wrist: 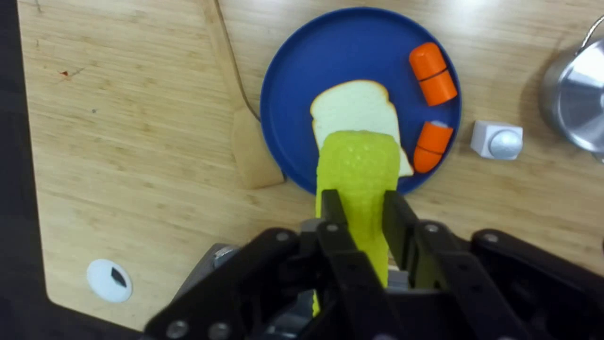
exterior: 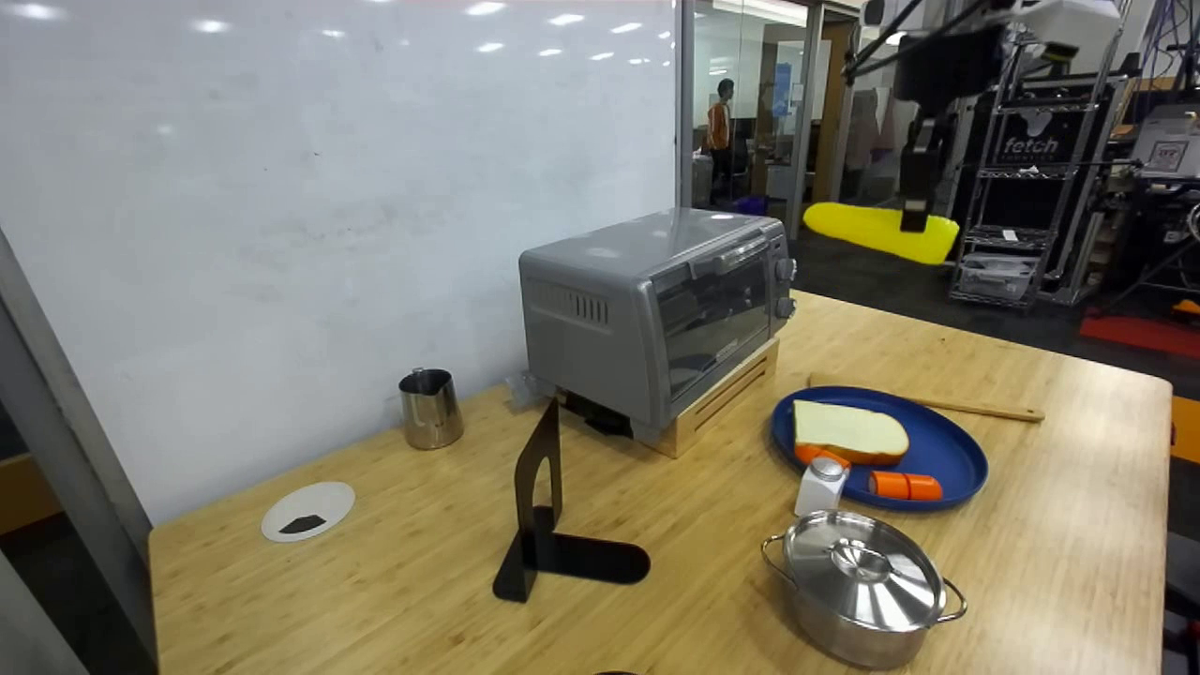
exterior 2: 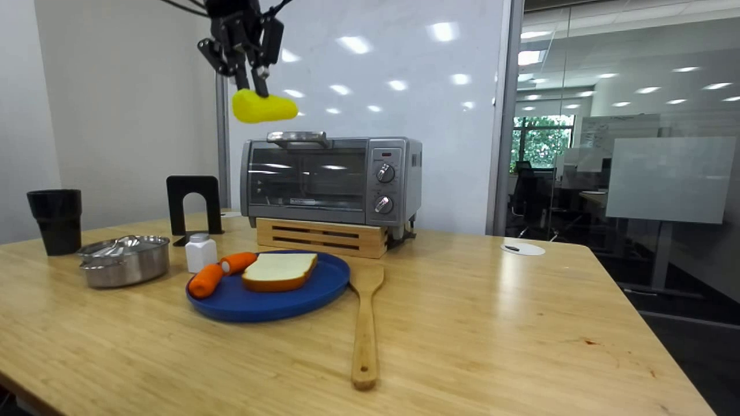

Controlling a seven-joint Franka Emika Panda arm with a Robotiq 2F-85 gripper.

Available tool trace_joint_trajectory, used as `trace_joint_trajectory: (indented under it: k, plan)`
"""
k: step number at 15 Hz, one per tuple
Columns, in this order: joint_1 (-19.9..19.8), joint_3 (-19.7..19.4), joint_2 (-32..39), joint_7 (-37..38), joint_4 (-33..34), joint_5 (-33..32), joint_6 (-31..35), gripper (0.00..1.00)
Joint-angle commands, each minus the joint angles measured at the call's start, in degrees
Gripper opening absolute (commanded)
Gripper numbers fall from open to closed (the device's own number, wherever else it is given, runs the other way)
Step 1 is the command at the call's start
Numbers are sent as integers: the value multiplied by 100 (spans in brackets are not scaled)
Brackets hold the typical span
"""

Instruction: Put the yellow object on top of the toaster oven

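The yellow object (exterior: pixel 858 225) is long and rounded, and it hangs in the air in both exterior views (exterior 2: pixel 266 108). My gripper (wrist: pixel 359 200) is shut on it closer to one end, one finger on each side. In the wrist view the yellow object (wrist: pixel 358 163) points away from the gripper, over the plate; its rear part is partly hidden by the fingers. The grey toaster oven (exterior: pixel 609 248) stands on a wooden slatted stand against the whiteboard, door shut (exterior 2: pixel 306 179). The yellow object is above the level of its top, apart from it. In the wrist view the oven is mostly hidden behind the gripper.
A blue plate (exterior 2: pixel 260 306) with a bread slice (exterior 2: pixel 280 268) and orange carrot pieces stands before the oven. Nearby are a wooden spatula (exterior 2: pixel 364 323), white shaker (exterior: pixel 820 487), lidded pot (exterior: pixel 862 609), black bookend (exterior: pixel 539 525), metal pitcher (exterior: pixel 433 417) and black cup (exterior 2: pixel 58 222).
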Motion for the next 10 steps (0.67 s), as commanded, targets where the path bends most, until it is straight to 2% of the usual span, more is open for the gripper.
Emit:
trace_joint_trajectory:
  k: [1, 10]
  plan:
    - [-170, -134, 572, -4, 1118, 229, -303, 7]
    - [-243, -230, 2206, 164, 3515, 847, -883, 7]
